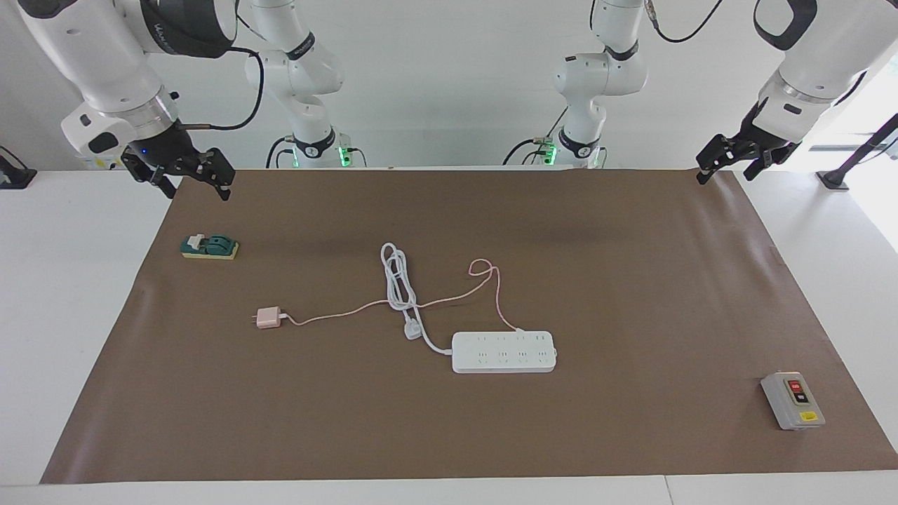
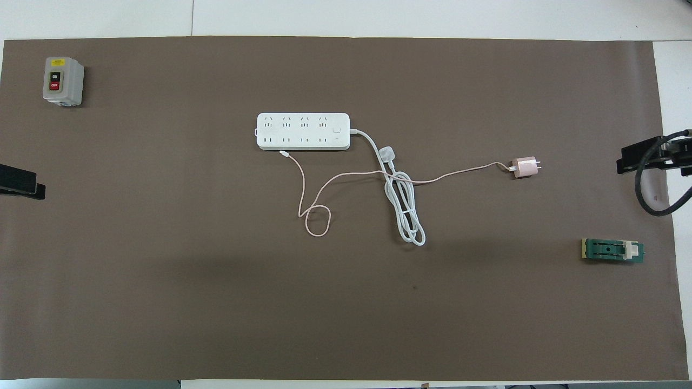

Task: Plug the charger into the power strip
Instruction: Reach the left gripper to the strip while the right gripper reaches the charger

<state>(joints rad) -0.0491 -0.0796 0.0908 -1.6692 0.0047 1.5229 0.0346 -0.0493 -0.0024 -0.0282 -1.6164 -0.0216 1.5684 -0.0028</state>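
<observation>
- Charger point(image 1: 267, 318) lies on the brown mat point(image 1: 631, 280) of the table, unplugged, well apart from both sets of jaws, nearer our right gripper point(image 1: 188, 177)
- Its pink cable point(image 1: 337, 313) crosses the white cord point(image 1: 398, 280) and ends just beside the power strip point(image 1: 504, 352), mid-table between our two grippers
- Our right gripper hangs over the mat's right edge above the green block point(image 1: 210, 247), jaws apart, holding nothing
- Our left gripper point(image 1: 729, 163) hangs over the left edge, jaws apart, empty
</observation>
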